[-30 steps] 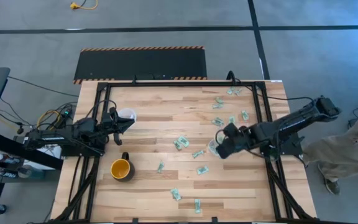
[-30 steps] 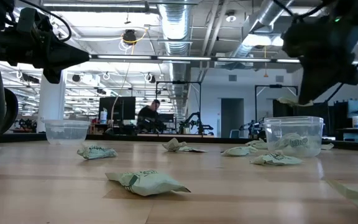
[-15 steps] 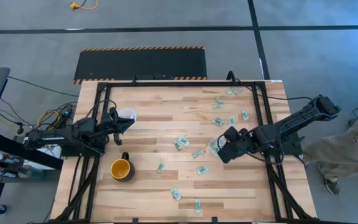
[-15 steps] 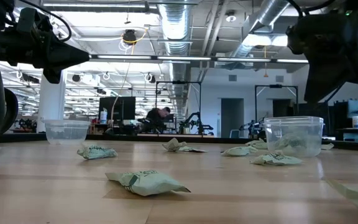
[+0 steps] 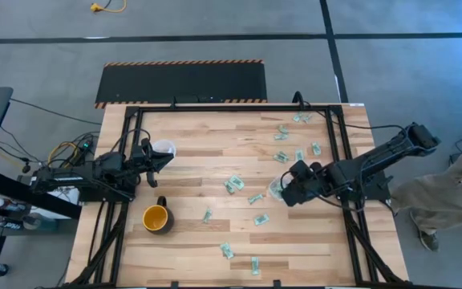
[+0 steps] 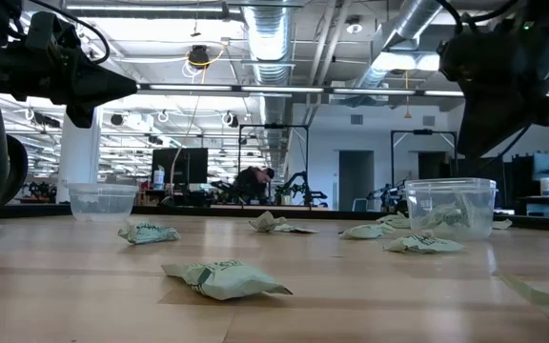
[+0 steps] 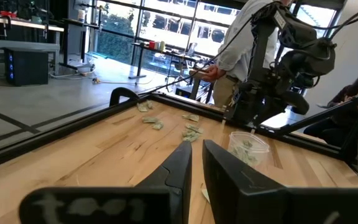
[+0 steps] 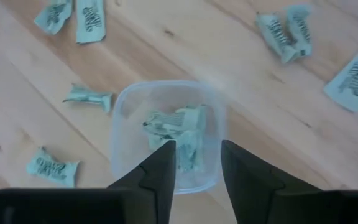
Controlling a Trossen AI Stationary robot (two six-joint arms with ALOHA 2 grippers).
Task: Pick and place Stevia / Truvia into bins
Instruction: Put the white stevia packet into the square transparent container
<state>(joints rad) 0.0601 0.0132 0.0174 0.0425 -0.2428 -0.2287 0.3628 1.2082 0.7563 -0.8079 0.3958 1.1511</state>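
We see the right hand (image 5: 282, 189) hanging directly above a clear cup (image 8: 166, 134) on the right half of the wooden surface (image 5: 215, 152). Its two fingers (image 8: 157, 171) stand apart with a clear gap and nothing between them. Green-and-white sachets in the cup (image 8: 180, 132) lie crumpled at its bottom; in the low view that same cup stands upright with paper showing through its wall.

The left hand (image 5: 164, 159) hovers near the left edge, just beside a second clear cup (image 5: 163, 148). Its fingers (image 7: 182, 165) are nearly together, with only a thin slit between them, and we see nothing gripped there.

Loose sachets (image 5: 233, 185) lie scattered across the middle and right of the surface, with a cluster toward the far right corner (image 5: 283, 132) and a few near the front edge (image 5: 227, 251). A yellow mug (image 5: 156, 217) sits on the left side, nearer the front than the left hand.
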